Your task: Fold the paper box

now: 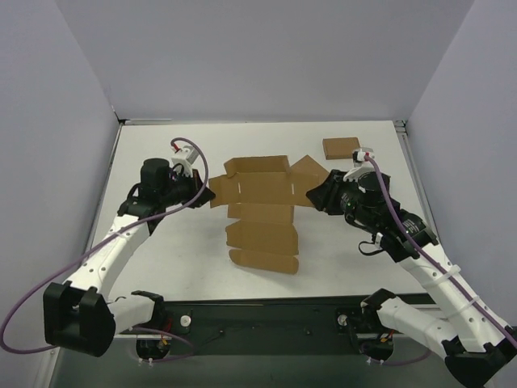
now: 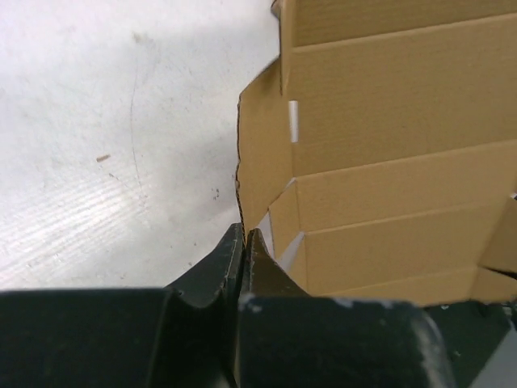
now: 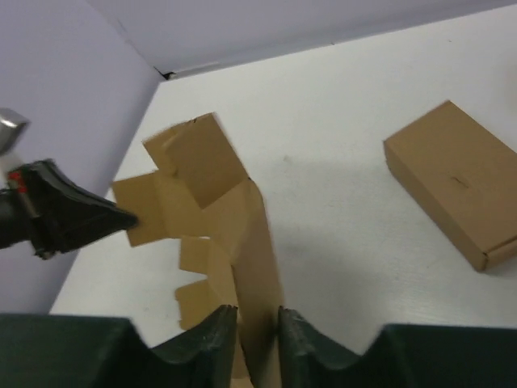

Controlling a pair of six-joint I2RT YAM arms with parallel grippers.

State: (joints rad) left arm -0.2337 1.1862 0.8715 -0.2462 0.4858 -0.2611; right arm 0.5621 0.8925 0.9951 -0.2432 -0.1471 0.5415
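The white counter point(image 1: 186, 259) is being closed in by purple walls point(image 1: 56, 121) at the left, back and right. Open counter is being left on every side of the paper box point(image 1: 262, 212), most widely toward the left wall.

A small closed brown box point(image 1: 341, 148) is being kept near the back right corner, well apart from the blank. Its contents cannot be seen.

The paper box is being held at the counter's middle as a plain brown blank. Its near panels are hanging in the air with their crease lines showing, while its far panel and side flaps are being raised.

Its left flap is being pinched at the edge by the left end effector point(image 2: 242, 242), whose fingers are pressed together on the cardboard. Its right flap is being straddled edge-on by the right end effector point(image 3: 257, 311). Those fingers are standing slightly apart, and whether they are gripping the flap cannot be told.
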